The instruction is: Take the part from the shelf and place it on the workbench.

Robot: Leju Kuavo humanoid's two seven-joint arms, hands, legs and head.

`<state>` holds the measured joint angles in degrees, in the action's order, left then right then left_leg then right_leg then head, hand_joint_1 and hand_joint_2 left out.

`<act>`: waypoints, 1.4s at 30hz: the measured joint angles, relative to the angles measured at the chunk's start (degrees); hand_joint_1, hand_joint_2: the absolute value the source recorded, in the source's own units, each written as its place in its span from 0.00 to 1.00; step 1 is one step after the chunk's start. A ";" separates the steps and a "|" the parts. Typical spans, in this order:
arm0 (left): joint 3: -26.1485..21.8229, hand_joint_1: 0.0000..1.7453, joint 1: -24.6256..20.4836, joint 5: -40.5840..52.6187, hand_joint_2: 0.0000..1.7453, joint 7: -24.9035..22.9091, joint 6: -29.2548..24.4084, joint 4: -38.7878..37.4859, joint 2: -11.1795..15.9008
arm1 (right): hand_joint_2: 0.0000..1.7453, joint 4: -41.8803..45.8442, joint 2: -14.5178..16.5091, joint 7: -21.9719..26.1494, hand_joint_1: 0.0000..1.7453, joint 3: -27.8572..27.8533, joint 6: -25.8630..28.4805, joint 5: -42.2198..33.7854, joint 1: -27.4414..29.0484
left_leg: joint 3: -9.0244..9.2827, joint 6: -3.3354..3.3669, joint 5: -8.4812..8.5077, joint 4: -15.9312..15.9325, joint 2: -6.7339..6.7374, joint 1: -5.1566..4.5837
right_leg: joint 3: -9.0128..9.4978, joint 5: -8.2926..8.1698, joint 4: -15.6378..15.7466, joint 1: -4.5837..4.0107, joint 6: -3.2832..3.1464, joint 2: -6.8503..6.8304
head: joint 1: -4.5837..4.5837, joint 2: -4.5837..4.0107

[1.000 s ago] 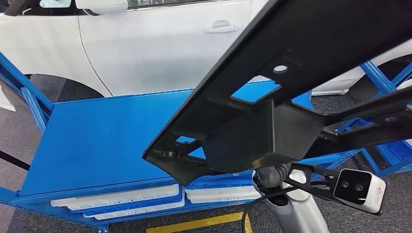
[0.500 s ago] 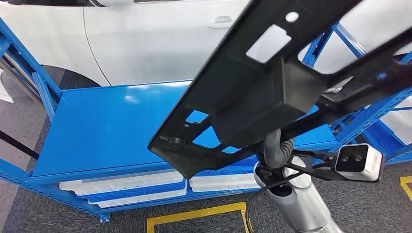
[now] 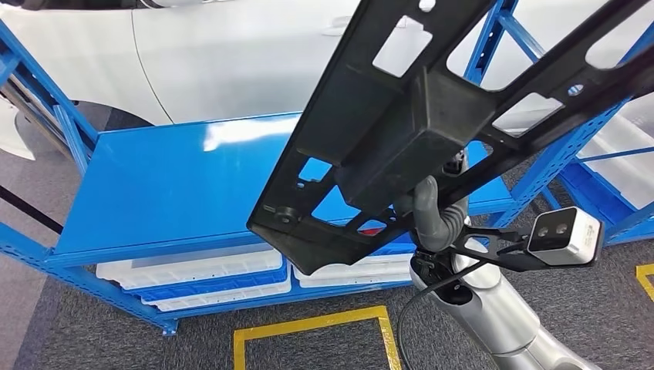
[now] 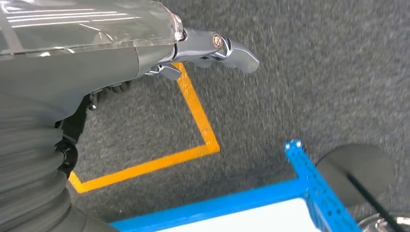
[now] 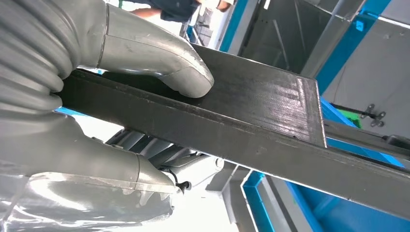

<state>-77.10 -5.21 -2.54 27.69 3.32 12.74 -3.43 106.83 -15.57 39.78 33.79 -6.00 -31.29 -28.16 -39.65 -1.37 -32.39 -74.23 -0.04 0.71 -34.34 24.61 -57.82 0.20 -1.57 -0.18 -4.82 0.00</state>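
- Above the blue worktop (image 3: 170, 185), the right hand (image 5: 145, 72) grips the black part (image 3: 401, 131) from beneath, thumb clamped on its edge.
- Left hand (image 4: 212, 46) hangs over the floor, grasping nothing; fingers partly hidden.
- Risk: the long part overhangs the hand, so it could tip or strike the shelf upright (image 3: 540, 166).
- No legible writing.

White car (image 3: 231, 69) across the upper left of the head view, door handle (image 3: 337, 29) near top centre, dark wheel arch (image 3: 108, 116) at left. Stacked white trays (image 3: 193, 274) low in the frame, left of centre. Grey carpet (image 3: 92, 339) along the bottom, crossed by yellow floor tape (image 3: 308, 324) at bottom centre. Thin black strip (image 3: 27, 208) slanting in from the left edge. In the left wrist view, same tape forming a corner at centre, round dark base (image 4: 358, 166) at lower right.
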 joint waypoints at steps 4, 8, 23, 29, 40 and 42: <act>-0.05 0.00 -0.06 -0.03 1.00 -0.30 -0.71 0.14 0.32 | 1.00 0.86 -0.50 0.11 1.00 0.00 -2.03 0.53 1.74 | 10.19 0.99 3.29 13.62 0.00 -0.32 | -2.18 -1.52 -0.75 -0.27 0.64 0.02 | 0.00 0.00; -0.15 0.00 0.02 0.01 1.00 -0.67 -1.63 0.45 0.38 | 1.00 1.12 -0.61 0.14 1.00 0.00 -5.03 1.15 3.02 | 11.13 1.94 3.83 17.13 0.08 -0.50 | -2.60 -2.67 -0.65 -0.16 1.97 0.06 | 0.02 0.00; -0.25 0.00 0.08 -0.02 1.00 -1.45 -3.76 1.09 0.84 | 1.00 -0.16 -0.30 0.15 1.00 -0.12 -8.84 2.78 5.71 | 2.85 0.22 11.41 16.42 0.40 0.00 | 6.01 4.95 0.32 0.65 1.89 0.27 | 0.01 0.00; -0.26 0.00 0.14 0.00 1.00 -0.92 -2.87 1.35 1.75 | 1.00 -0.08 0.68 0.14 1.00 -0.11 -9.45 4.20 6.92 | -1.68 -0.91 -0.16 1.01 0.29 0.34 | 2.30 1.55 0.32 0.24 -0.11 -0.06 | 0.01 0.00; 0.50 0.00 -0.85 0.01 1.00 -0.27 -0.44 1.39 4.46 | 1.00 3.14 1.44 0.15 1.00 -2.76 -10.53 8.03 9.70 | 11.32 2.18 4.77 18.13 0.58 -0.39 | -2.30 -0.42 -1.78 -0.14 2.09 -0.03 | 0.02 0.00; 0.52 0.00 -0.94 0.01 1.00 -0.36 -0.83 1.39 4.47 | 1.00 3.46 1.95 0.16 1.00 -3.26 -11.66 8.46 10.04 | 10.04 2.64 6.08 18.27 0.81 -0.25 | -3.98 4.85 -7.03 0.10 2.61 0.13 | 0.02 0.00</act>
<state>-76.58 -6.15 -2.54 27.33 2.49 14.13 1.04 110.28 -13.62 39.94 30.53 -17.66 -22.84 -18.12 -29.61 1.27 -26.31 -55.97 0.76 0.46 -38.32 29.46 -64.85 0.30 1.04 -0.04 -4.81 0.00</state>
